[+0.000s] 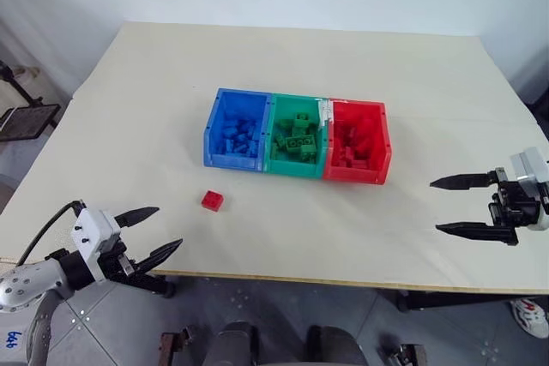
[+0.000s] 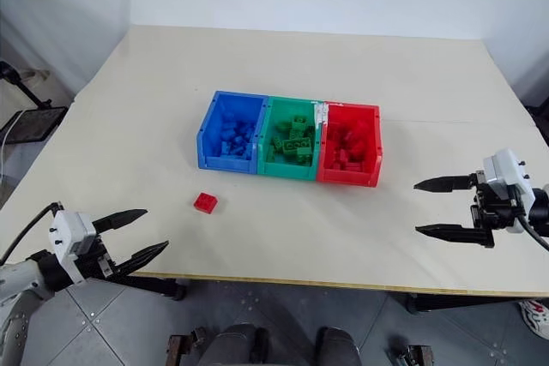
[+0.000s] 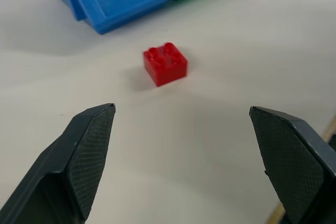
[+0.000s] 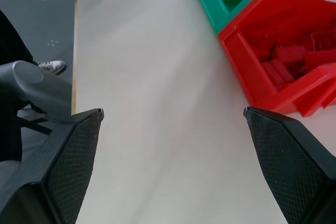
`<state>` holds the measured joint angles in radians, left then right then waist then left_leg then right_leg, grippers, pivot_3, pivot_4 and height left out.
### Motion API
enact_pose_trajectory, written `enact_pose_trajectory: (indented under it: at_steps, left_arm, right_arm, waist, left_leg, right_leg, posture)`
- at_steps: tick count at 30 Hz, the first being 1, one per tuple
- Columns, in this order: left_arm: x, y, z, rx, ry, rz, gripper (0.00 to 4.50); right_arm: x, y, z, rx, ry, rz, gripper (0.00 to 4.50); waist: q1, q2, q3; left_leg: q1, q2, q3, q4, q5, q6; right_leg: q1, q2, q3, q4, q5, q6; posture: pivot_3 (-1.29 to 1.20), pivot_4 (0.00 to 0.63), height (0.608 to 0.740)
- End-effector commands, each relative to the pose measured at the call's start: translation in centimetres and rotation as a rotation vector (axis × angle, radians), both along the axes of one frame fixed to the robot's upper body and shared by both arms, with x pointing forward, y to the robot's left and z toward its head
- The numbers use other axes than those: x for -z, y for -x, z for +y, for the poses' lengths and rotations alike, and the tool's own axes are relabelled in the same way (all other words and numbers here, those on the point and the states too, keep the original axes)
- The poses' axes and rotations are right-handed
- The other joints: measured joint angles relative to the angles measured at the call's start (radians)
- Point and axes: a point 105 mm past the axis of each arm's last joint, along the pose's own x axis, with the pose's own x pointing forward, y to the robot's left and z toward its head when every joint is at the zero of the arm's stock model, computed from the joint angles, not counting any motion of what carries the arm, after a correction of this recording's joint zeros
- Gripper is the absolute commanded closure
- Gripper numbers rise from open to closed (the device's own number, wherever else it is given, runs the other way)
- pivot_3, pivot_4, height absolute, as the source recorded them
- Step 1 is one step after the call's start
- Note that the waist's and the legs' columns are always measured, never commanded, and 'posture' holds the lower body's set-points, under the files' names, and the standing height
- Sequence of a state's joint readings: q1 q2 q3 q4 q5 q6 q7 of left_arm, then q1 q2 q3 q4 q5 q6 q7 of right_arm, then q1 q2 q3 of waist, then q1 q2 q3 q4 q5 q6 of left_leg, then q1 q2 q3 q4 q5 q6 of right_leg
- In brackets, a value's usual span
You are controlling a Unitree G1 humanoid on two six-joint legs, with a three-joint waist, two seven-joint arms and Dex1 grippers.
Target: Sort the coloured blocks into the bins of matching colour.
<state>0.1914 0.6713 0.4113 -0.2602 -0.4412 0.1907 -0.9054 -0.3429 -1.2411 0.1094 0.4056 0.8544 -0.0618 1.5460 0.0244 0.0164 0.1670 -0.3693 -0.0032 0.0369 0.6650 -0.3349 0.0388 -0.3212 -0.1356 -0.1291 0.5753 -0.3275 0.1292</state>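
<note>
We see one red brick (image 1: 213, 201) lying studs-up on the table, near and left of our blue bin (image 1: 214, 138), green bin (image 1: 295, 168) and red bin (image 1: 383, 143), which stand touching in a row, each holding matching bricks.

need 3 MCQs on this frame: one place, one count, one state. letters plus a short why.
1. Where is the small red studded plastic brick?
A. in the red bin
B. on the table before the blue rectangular plastic bin
C. in the left pincer

2. How many bricks lie loose on the beige table?
A. one
B. two
C. four

3. How does the right pincer stand?
A. open, empty
B. shut on a brick
C. shut, empty

Key: B, it lies on bare tabletop; A, the rest sit in bins; A, fingers apart, nothing between.
</note>
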Motion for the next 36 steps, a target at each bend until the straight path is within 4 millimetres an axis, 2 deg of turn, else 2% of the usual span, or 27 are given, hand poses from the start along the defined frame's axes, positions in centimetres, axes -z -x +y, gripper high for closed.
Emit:
enact_pose_trajectory:
  at_steps: [1,6,11,14,17,20,26,33,36]
  left_arm:
    - [-0.4,-2.4,-1.3,-0.027,-0.019,-0.007,0.16]
    - [-0.4,-5.1,-3.4,-0.054,0.005,0.026,0.16]
    - [1.2,-6.6,-6.3,0.028,-0.007,0.102,0.16]
    - [2.4,-7.6,-6.3,-0.017,-0.070,0.158,0.16]
    - [3.3,-7.3,-6.2,-0.020,-0.133,0.230,0.16]
    - [4.0,-6.9,-5.5,-0.050,-0.216,0.263,0.70]
    - [3.9,-6.4,-5.1,-0.080,-0.206,0.270,2.54]
    - [3.3,-6.0,-5.0,-0.075,-0.175,0.258,2.59]
    - [0.2,-6.8,-5.4,-0.038,-0.111,0.109,2.59]
  right_arm:
    - [-0.4,0.3,0.4,-0.067,-0.013,-0.004,0.00]
    - [-0.9,0.6,0.9,-0.093,-0.047,-0.008,0.00]
    - [-0.7,0.5,1.0,-0.097,-0.051,-0.025,0.00]
    - [-0.7,0.6,1.1,-0.100,-0.054,-0.027,0.00]
    - [-0.7,0.8,0.8,-0.087,-0.048,-0.031,0.00]
    - [-0.7,0.8,0.5,-0.074,-0.045,-0.039,0.00]
    - [-0.8,0.9,0.3,-0.062,-0.042,-0.043,0.00]
    - [-1.0,0.5,0.3,-0.055,-0.039,-0.053,0.00]
    - [-1.1,0.4,0.3,-0.052,-0.040,-0.059,0.00]
  waist:
    - [0.002,0.000,0.000]
    - [0.000,0.000,0.000]
    - [-0.001,0.000,0.000]
    - [0.001,0.000,0.000]
    - [0.001,0.000,0.000]
    - [0.001,0.000,0.000]
    - [-0.003,0.001,-0.001]
    - [-0.004,0.001,-0.001]
    - [-0.003,0.001,-0.001]
  left_leg:
    - [0.000,0.000,0.000,0.000,0.000,0.000]
    - [0.000,-0.001,0.000,-0.001,0.000,0.000]
    - [0.001,0.000,0.001,0.000,0.000,0.000]
    - [0.001,-0.001,0.002,0.001,0.000,0.000]
    - [0.001,-0.001,0.001,0.000,0.000,0.000]
    - [0.001,-0.001,0.001,0.000,0.000,0.000]
    - [0.002,0.001,0.001,0.000,0.000,0.000]
    - [0.002,0.001,0.002,0.000,0.000,0.000]
    - [0.002,0.001,0.002,0.000,0.000,0.000]
  right_leg:
    - [0.000,0.000,0.000,0.000,0.000,0.000]
    - [0.000,0.001,-0.001,0.002,0.000,0.000]
    - [-0.002,0.003,-0.002,0.007,0.000,0.000]
    - [-0.001,0.004,-0.002,0.008,0.000,0.000]
    - [-0.002,0.004,-0.002,0.008,0.000,0.000]
    - [-0.001,0.003,-0.002,0.008,0.000,0.000]
    - [-0.001,0.002,0.000,0.008,0.000,0.000]
    - [-0.001,0.002,0.000,0.007,0.000,0.000]
    - [-0.002,0.002,0.000,0.007,0.000,0.000]
  posture:
    - [0.00,0.150,0.740]
    - [0.00,0.150,0.740]
    - [0.00,0.150,0.740]
    - [0.00,0.150,0.740]
    - [0.00,0.150,0.740]
    - [0.00,0.150,0.740]
    - [0.00,0.150,0.740]
    - [0.00,0.150,0.740]
    - [0.00,0.150,0.740]
